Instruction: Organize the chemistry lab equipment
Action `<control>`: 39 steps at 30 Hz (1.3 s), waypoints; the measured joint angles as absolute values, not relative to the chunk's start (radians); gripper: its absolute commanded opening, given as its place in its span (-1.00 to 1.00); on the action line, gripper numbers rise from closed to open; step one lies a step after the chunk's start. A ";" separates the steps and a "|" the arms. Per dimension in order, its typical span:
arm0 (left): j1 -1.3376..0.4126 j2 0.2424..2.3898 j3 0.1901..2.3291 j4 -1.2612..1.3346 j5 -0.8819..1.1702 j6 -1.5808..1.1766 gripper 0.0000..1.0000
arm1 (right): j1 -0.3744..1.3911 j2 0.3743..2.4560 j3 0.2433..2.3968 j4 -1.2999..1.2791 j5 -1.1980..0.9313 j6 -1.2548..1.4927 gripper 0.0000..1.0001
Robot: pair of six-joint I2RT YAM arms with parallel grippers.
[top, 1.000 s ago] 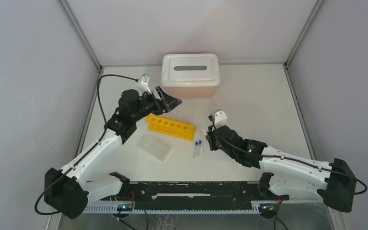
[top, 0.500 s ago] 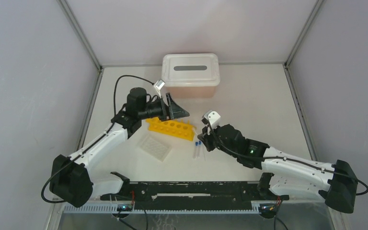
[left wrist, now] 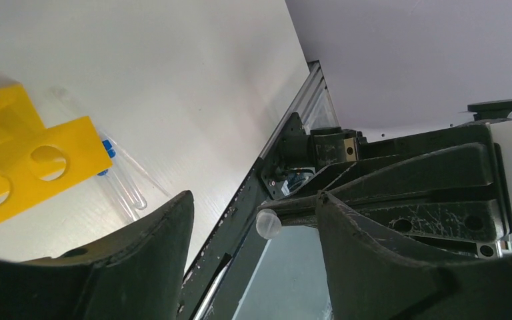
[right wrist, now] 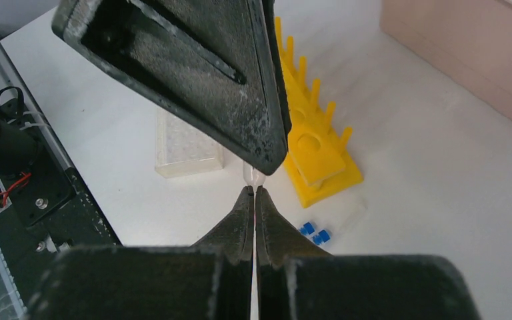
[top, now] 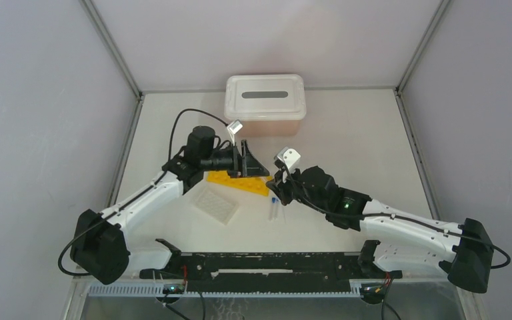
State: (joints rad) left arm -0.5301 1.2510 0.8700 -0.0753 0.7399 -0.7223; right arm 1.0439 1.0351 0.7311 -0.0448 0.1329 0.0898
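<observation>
A thin clear tube [right wrist: 253, 177] is pinched by the right fingers [right wrist: 243, 220], at 3 o'clock from the yellow tube rack [top: 221, 178]. It seems offered to the wide-spread left fingers [left wrist: 140, 253], which must be closed gently.

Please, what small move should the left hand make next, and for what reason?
Probably close the left hand gently on the thin clear tube. In the left wrist view its fingers are open and the tube's rounded end sits between them, while the right hand is shut on the tube further down. This looks like a handover, so the right hand should release only afterwards.
</observation>
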 measured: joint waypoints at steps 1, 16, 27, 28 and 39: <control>-0.536 1.256 0.870 -0.078 0.740 -0.721 0.34 | 1.042 1.038 0.731 -0.042 0.129 0.088 -1.00; -0.564 1.277 0.870 -0.091 0.739 -0.701 -0.18 | 1.013 1.057 0.733 -0.019 0.075 0.076 -1.00; -0.566 1.277 0.870 -0.115 0.725 -0.690 -0.48 | 0.993 1.069 0.733 -0.019 0.043 0.076 -1.00; -0.566 1.277 0.870 -0.117 0.722 -0.689 -0.50 | 0.991 1.071 0.733 -0.019 0.040 0.076 -1.00; -0.568 1.275 0.879 -0.123 0.705 -0.688 -0.68 | 0.966 1.073 0.733 -0.017 0.007 0.077 -0.97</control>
